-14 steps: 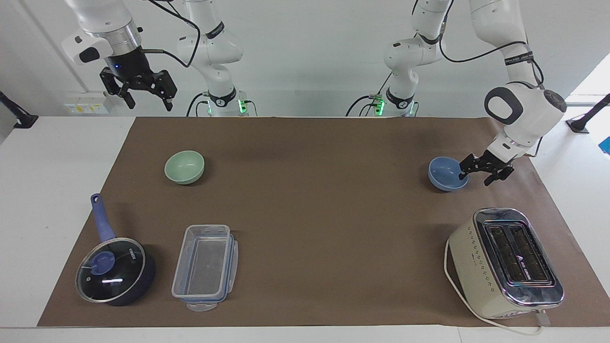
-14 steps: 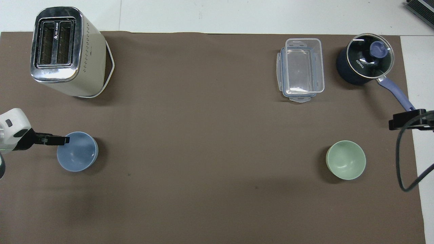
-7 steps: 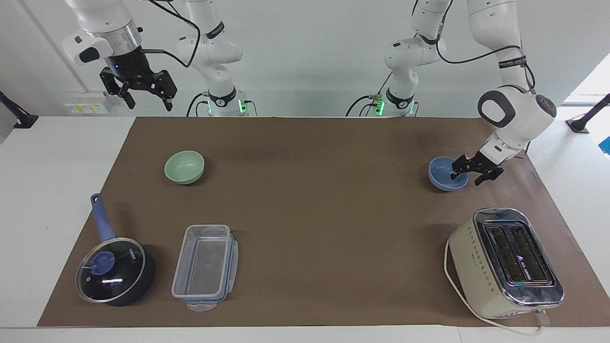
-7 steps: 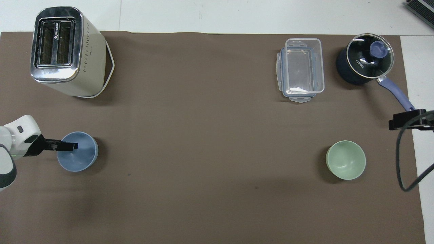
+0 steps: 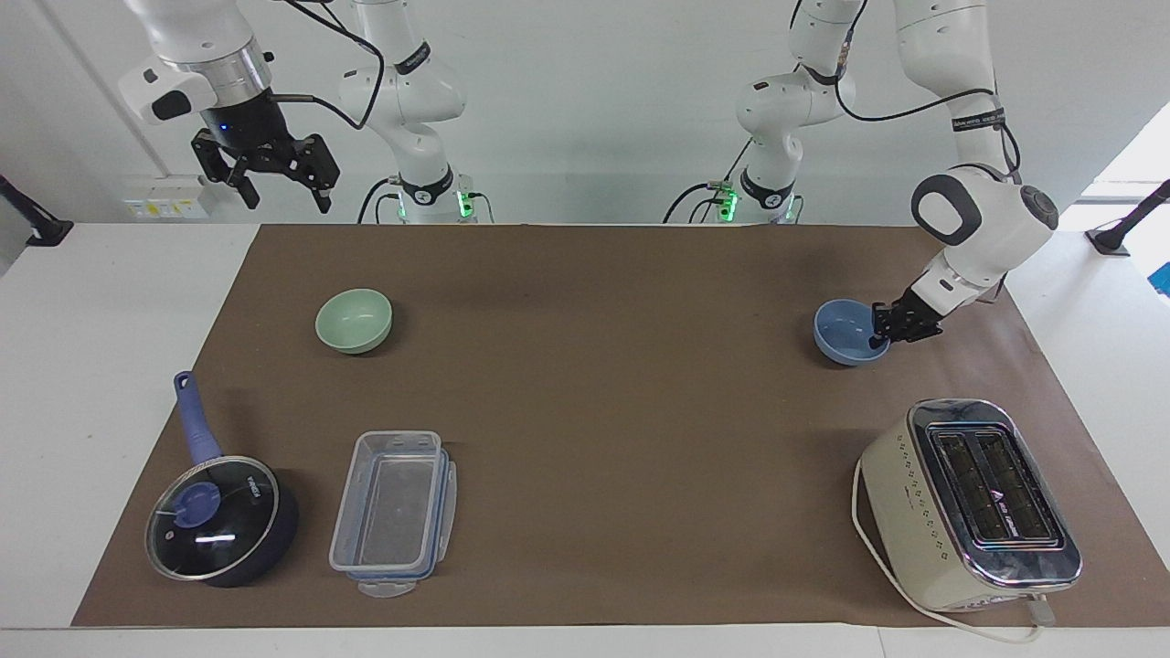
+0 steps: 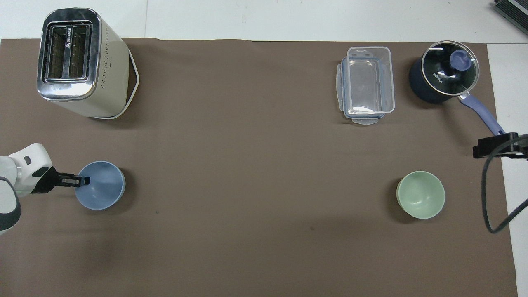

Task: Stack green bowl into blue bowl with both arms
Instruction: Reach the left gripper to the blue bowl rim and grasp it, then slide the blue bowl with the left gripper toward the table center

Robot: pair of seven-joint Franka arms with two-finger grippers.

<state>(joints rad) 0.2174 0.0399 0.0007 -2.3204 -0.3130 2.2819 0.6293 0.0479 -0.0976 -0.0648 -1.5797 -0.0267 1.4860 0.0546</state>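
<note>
The blue bowl (image 5: 845, 334) (image 6: 103, 187) stands on the brown mat at the left arm's end of the table. My left gripper (image 5: 884, 330) (image 6: 83, 180) is low at the bowl's rim and shut on it, one finger inside and one outside. The green bowl (image 5: 354, 320) (image 6: 420, 201) stands alone on the mat toward the right arm's end, with nothing touching it. My right gripper (image 5: 285, 196) is raised high above the mat's edge at that end, open and empty, and waits.
A cream toaster (image 5: 969, 503) (image 6: 78, 62) stands farther from the robots than the blue bowl. A clear plastic container (image 5: 393, 512) (image 6: 366, 84) and a dark blue lidded saucepan (image 5: 219, 521) (image 6: 443, 76) lie farther out than the green bowl.
My left gripper has moved onto the blue bowl's rim and shut on it. The bowl has shifted slightly toward the table's middle. The right arm and green bowl have not moved.
</note>
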